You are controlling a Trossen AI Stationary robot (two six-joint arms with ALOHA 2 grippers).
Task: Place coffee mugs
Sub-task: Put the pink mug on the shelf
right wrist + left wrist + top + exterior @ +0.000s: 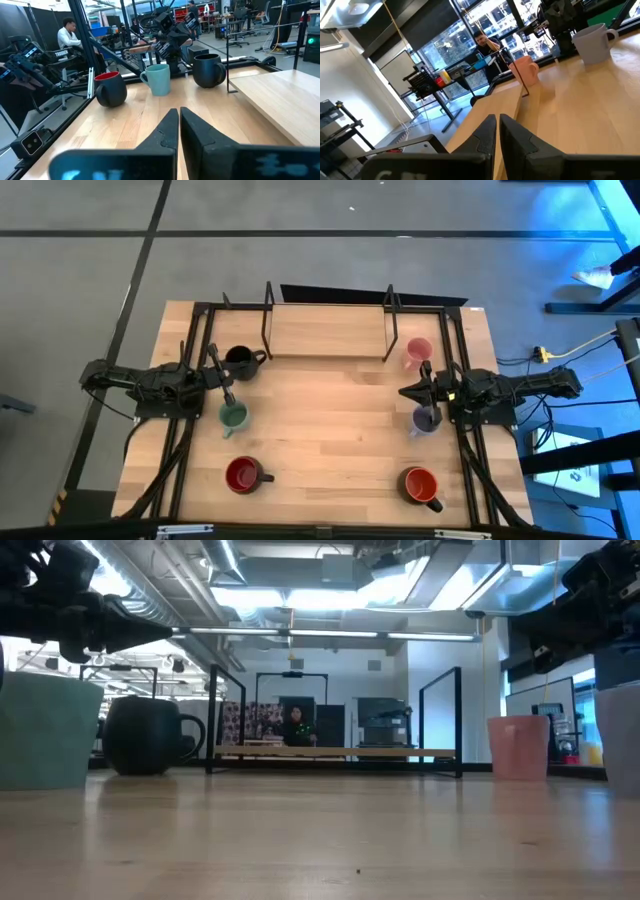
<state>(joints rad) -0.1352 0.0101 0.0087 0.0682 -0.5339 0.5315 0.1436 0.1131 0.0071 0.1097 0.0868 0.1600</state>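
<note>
I count six round ceramic mugs on the wooden desk point(330, 410): one black point(239, 359), one pale green point(233, 416), one pink point(418, 351), one lavender point(425, 420), two red point(242, 475) point(419, 483). Left gripper point(230, 398) at centre left and right gripper point(405, 394) at centre right are both clenched, holding nothing.

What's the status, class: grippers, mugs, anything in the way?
Left gripper shut, empty, above the black mug. Right gripper shut, empty, near the lavender mug. All six mugs on the table. No obstruction seen.

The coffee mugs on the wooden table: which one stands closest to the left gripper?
The black ceramic mug, directly under the left gripper. The pale green mug sits farther forward; both red mugs stand near the front edge.
</note>
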